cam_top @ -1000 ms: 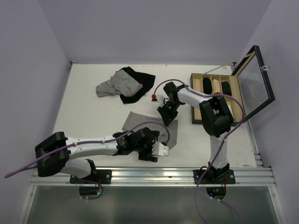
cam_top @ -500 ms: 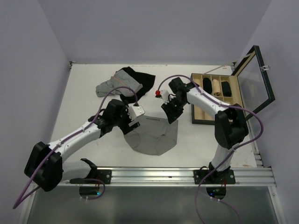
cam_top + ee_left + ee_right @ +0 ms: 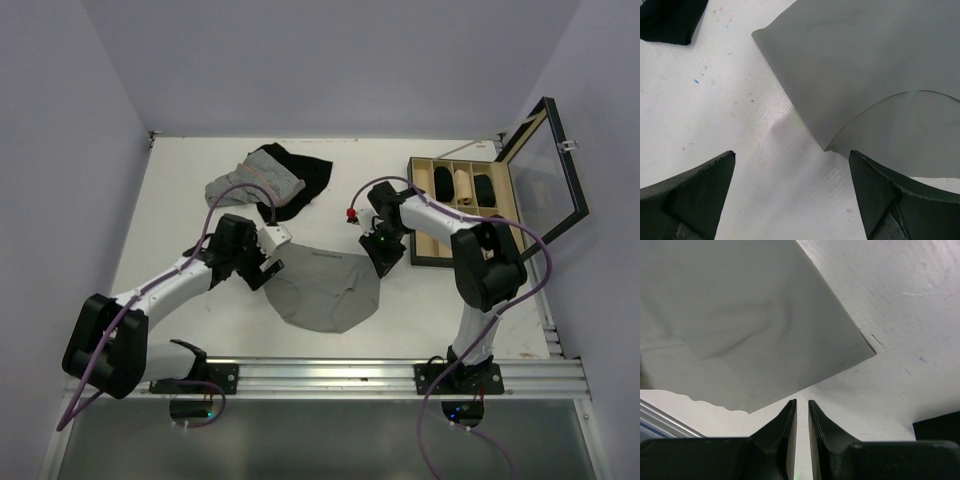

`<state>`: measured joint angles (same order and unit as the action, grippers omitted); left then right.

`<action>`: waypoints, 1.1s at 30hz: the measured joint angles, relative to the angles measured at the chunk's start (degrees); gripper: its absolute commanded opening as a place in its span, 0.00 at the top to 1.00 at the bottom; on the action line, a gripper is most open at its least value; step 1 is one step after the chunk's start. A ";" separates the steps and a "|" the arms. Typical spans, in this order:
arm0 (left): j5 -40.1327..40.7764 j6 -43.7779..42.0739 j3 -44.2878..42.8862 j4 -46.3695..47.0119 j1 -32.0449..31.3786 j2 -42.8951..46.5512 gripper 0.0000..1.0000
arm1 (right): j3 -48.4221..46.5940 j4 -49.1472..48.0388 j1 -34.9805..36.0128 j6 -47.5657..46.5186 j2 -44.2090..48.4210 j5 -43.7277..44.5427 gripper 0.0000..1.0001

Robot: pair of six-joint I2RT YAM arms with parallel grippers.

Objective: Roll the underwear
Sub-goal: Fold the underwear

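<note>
The grey underwear (image 3: 328, 290) lies spread flat on the white table, waistband toward the back. My left gripper (image 3: 267, 265) hovers just left of its left waist corner, open wide. In the left wrist view the bare table shows between the fingers (image 3: 791, 155), and the underwear (image 3: 865, 75) lies ahead and to the right. My right gripper (image 3: 385, 258) sits at the right waist corner. In the right wrist view its fingers (image 3: 802, 402) stand a narrow slit apart over bare table, holding nothing, with the underwear's (image 3: 740, 315) edge just ahead.
A grey-and-white striped garment (image 3: 250, 183) and a black garment (image 3: 300, 180) lie at the back left. A compartmented box (image 3: 430, 262) with its glass lid (image 3: 545, 170) raised stands at the right, close to the right arm. The metal rail (image 3: 330, 375) runs along the near edge.
The left arm swung from the cloth's front edge round to its left side. The right gripper moved right and came off the waistband. The underwear now lies spread flat.
</note>
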<state>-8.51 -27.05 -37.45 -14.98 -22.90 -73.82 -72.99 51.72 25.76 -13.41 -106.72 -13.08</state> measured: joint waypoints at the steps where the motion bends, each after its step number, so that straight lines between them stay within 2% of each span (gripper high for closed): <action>1: -0.39 -0.11 0.20 0.33 0.00 0.00 0.00 | 0.00 -0.04 -0.39 0.04 -0.13 -0.13 0.80; 15: -2.47 -0.15 0.81 3.37 0.00 -4.57 0.00 | 0.00 0.57 1.38 -1.18 -0.79 -8.52 0.80; 33: -1.22 -1.09 1.88 6.84 0.50 -6.78 0.00 | 3.06 1.27 1.36 -5.81 -2.54 -5.14 0.81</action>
<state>-9.74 -28.14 -35.57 -8.14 -22.39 -80.60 -69.93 52.99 27.11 -19.22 -109.25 -18.22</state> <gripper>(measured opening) 0.997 0.188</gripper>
